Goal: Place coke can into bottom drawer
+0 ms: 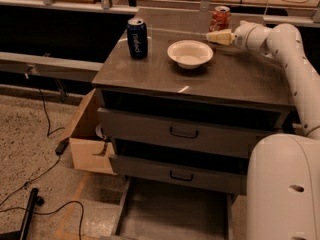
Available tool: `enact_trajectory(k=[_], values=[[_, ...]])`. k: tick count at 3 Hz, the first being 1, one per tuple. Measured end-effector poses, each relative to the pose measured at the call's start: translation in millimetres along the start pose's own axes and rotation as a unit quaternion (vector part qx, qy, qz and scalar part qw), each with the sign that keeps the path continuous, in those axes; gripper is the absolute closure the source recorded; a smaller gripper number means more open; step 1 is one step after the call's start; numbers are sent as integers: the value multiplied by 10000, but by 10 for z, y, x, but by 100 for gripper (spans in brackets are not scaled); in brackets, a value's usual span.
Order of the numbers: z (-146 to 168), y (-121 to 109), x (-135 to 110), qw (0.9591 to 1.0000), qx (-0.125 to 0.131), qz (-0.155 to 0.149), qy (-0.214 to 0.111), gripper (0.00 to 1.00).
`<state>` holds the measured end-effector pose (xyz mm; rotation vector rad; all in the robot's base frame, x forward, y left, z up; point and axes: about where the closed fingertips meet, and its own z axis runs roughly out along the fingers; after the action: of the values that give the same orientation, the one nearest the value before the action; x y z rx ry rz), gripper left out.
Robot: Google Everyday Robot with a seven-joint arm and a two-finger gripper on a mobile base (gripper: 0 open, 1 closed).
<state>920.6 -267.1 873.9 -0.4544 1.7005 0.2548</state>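
Two cans stand on the grey cabinet's surface (235, 81): the coke can (220, 18) upright near the back right edge, and a dark blue can (137, 38) well apart from it on the left, with a white bowl (190, 53) between them. The gripper (219, 36) reaches in from the right on the white arm (295, 69). It sits low and right at the coke can, pointing toward the bowl; its parted fingers are around the can, one in front of it, and are closing. The step in hand appears to be the grasp, so the can has yet to leave the surface. To do it well, the gripper likely only needs to finish closing on the can, square to the body so the thin aluminium is neither pushed over nor nudged off the rear edge. The bowl lies near the gripper's tip, so any sideways correction should stay short. Once held, the can is best lifted straight up, carried forward over the front edge clear of the bowl, and lowered past the two upper drawers (183, 132). The bottom drawer (170, 211) is pulled out below them, its shallow tray open. The can should be let go low and upright so it does not roll.
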Motion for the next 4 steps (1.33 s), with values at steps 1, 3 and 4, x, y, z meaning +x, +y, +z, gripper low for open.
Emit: enact_trajectory(k=[1, 3, 4], values=[[139, 172, -31, 9997, -230, 33, -19, 42], [168, 284, -166, 9989, -431, -51, -180, 88], [-236, 151, -343, 9989, -430, -183, -70, 100]])
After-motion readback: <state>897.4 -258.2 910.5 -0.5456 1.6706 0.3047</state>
